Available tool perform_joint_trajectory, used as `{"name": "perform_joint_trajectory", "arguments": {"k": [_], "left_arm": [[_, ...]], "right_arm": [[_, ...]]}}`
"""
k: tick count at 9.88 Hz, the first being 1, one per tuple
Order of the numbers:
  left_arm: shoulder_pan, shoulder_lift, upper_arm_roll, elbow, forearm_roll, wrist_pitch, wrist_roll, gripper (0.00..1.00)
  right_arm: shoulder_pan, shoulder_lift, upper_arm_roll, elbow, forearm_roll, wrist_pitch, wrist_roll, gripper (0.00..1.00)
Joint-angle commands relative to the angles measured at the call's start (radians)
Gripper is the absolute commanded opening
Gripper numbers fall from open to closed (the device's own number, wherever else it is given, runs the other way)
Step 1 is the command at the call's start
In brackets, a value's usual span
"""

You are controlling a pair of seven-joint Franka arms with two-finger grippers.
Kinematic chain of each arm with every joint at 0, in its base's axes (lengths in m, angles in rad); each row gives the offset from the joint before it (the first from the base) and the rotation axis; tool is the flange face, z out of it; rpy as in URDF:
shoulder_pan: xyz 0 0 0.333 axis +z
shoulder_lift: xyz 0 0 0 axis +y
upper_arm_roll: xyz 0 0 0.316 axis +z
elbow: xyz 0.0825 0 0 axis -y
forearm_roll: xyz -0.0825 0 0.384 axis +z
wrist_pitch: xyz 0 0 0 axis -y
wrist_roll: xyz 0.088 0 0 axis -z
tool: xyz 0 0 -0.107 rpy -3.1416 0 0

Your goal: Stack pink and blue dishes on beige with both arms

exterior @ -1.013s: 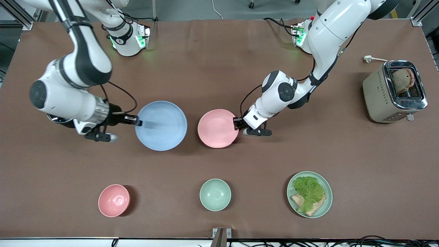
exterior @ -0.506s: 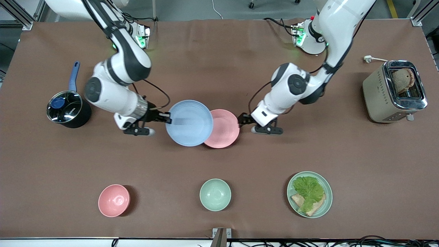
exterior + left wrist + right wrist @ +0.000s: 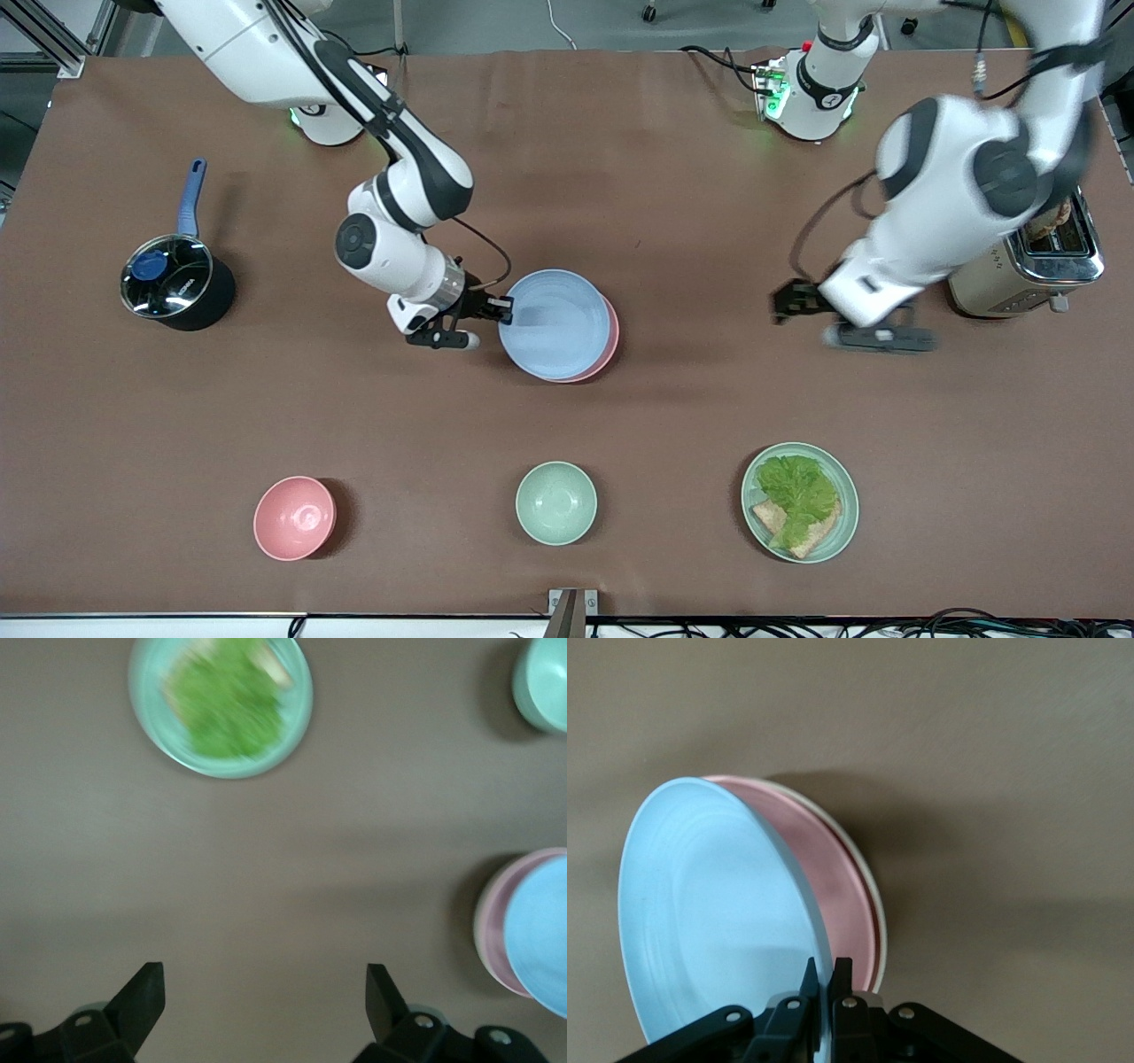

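Note:
My right gripper (image 3: 507, 308) (image 3: 826, 967) is shut on the rim of the light blue plate (image 3: 554, 323) (image 3: 718, 921). It holds the plate tilted over the pale pink plate (image 3: 609, 343) (image 3: 833, 873) at the table's middle. Only a crescent of pink shows past the blue in the front view. Under the pink plate a thin cream-beige rim (image 3: 879, 904) shows in the right wrist view; the front view hides it. My left gripper (image 3: 784, 301) (image 3: 264, 979) is open and holds nothing, over bare table between the stack and the toaster.
A toaster (image 3: 1019, 266) stands at the left arm's end, partly covered by that arm. A black pot (image 3: 177, 283) with a blue handle sits at the right arm's end. Nearer the camera are a pink bowl (image 3: 294, 518), a mint bowl (image 3: 555, 502) and a mint plate with lettuce (image 3: 800, 502) (image 3: 221, 704).
My right arm carried the blue plate across until it covers the pink plate. My left gripper let go of the pink plate's rim and drew away toward the toaster.

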Motion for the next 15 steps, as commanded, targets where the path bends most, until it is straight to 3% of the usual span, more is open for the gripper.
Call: {"name": "perform_joint_trajectory", "arguments": {"k": [1,3,5,6,9,10,11,13,14,15], "left_arm": [[0.009,0.018,0.014,0.146,0.084,-0.170,0.011,1.00],[0.013,-0.070,0.034,0.161,0.082,-0.275,0.016,1.00],[0.015,-0.117,0.080,0.170,0.067,-0.339,0.019,1.00],[0.015,-0.126,0.101,0.200,0.041,-0.339,0.031,1.00],[0.024,-0.114,0.106,0.318,0.039,-0.427,0.057,1.00],[0.024,-0.122,0.111,0.322,0.041,-0.472,0.092,1.00],[0.021,-0.128,0.158,0.322,0.033,-0.511,0.134,1.00],[0.022,-0.135,0.200,0.319,-0.019,-0.543,0.140,1.00],[0.021,-0.149,0.201,0.313,-0.013,-0.548,0.133,1.00],[0.021,-0.152,0.197,0.311,-0.008,-0.548,0.120,1.00]], "right_arm": [[0.015,-0.007,0.003,0.002,-0.015,0.005,0.042,0.03],[0.018,0.011,0.003,0.002,-0.015,0.013,0.041,0.11],[0.011,0.011,0.001,-0.009,-0.015,0.007,0.041,0.83],[-0.006,0.001,-0.002,-0.011,-0.015,0.001,0.039,1.00],[-0.055,-0.126,-0.067,-0.009,-0.055,-0.042,0.035,1.00],[-0.071,-0.181,-0.113,-0.008,-0.137,-0.112,0.036,1.00],[-0.103,-0.238,-0.145,-0.004,-0.244,-0.217,0.036,1.00],[-0.215,-0.344,-0.150,0.041,-0.429,-0.446,0.039,1.00],[-0.241,-0.381,-0.170,0.090,-0.443,-0.532,0.033,1.00],[-0.240,-0.413,-0.236,0.147,-0.443,-0.615,0.026,1.00]]}}
